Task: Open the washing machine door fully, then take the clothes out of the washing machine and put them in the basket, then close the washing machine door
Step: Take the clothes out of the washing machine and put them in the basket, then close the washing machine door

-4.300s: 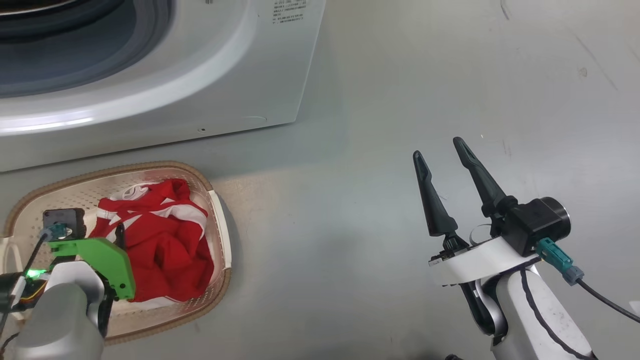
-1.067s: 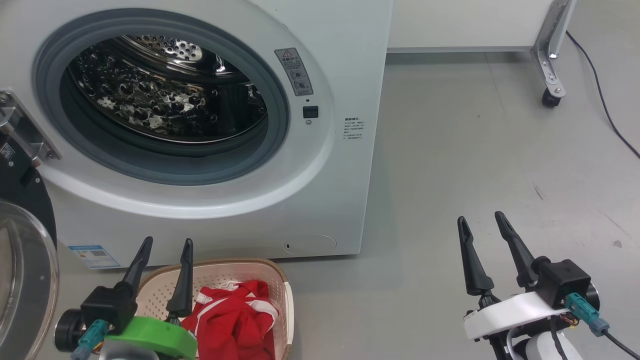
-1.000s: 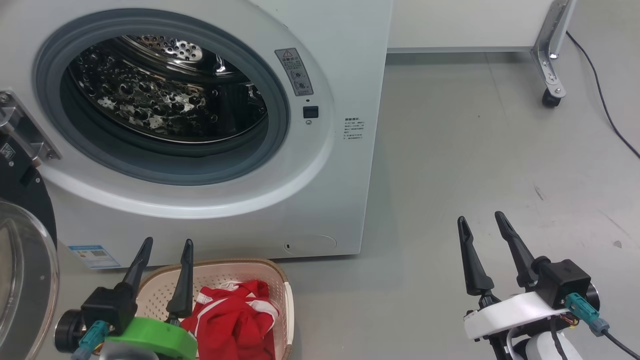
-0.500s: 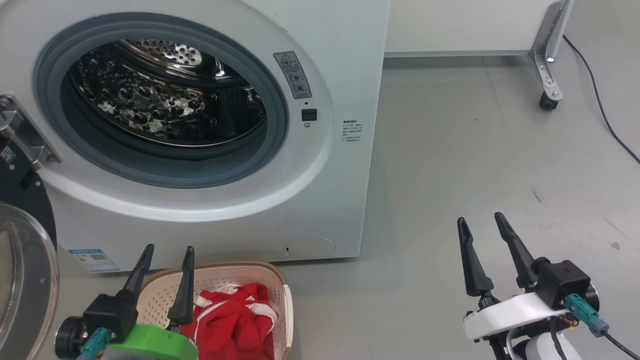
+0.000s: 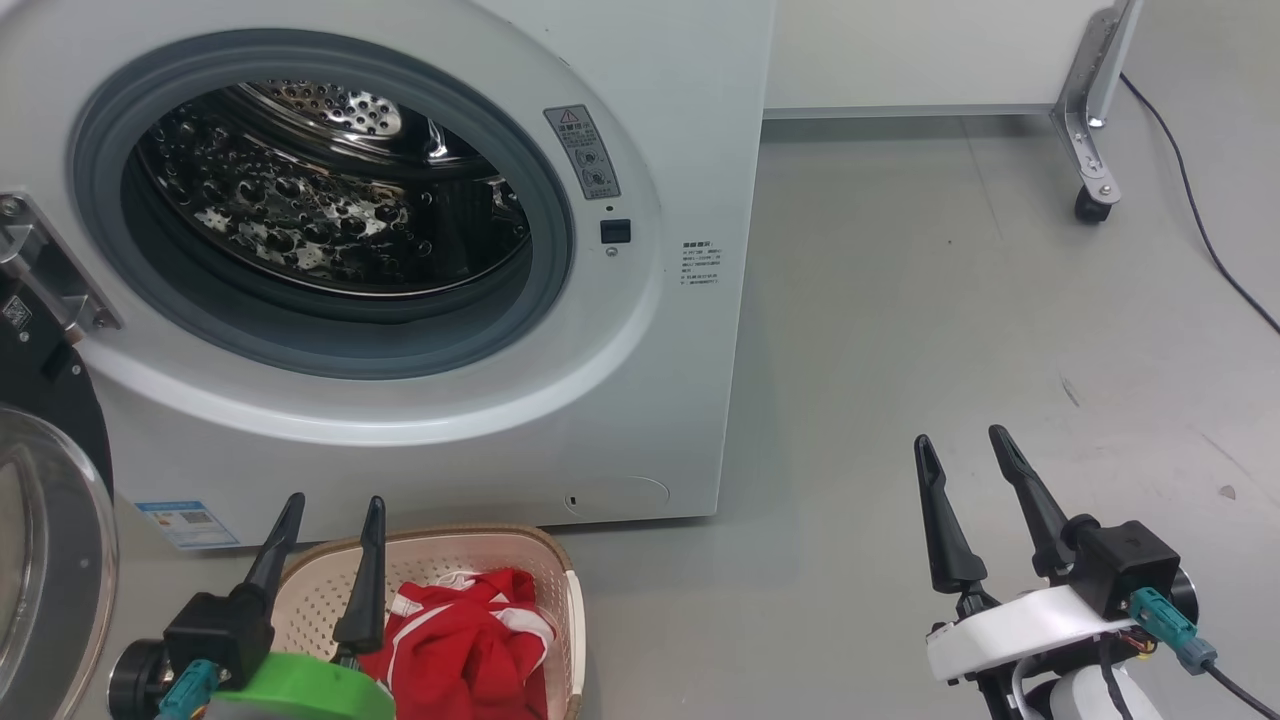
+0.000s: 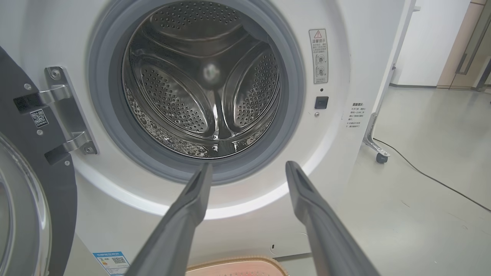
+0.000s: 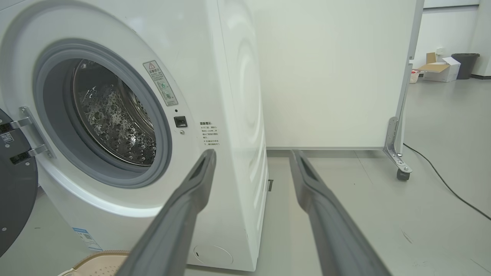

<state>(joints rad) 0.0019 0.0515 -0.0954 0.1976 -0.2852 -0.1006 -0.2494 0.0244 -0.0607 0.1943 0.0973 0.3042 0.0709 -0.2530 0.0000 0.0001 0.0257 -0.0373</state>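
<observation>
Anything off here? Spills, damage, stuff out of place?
Nothing stands out. The washing machine door hangs open at the left, the drum looks empty, the clothes lie in the basket, and the left gripper and right gripper are open and empty.

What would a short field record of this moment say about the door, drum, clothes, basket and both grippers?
door: open, swung out on the left of the washer
drum: bare steel, no fabric seen inside
clothes: red and white, heaped in the basket
basket: on the floor in front of the washer
left gripper: open, holding nothing, over the basket's left part
right gripper: open, holding nothing, over the floor right of the washer
left to do: close the door
</observation>
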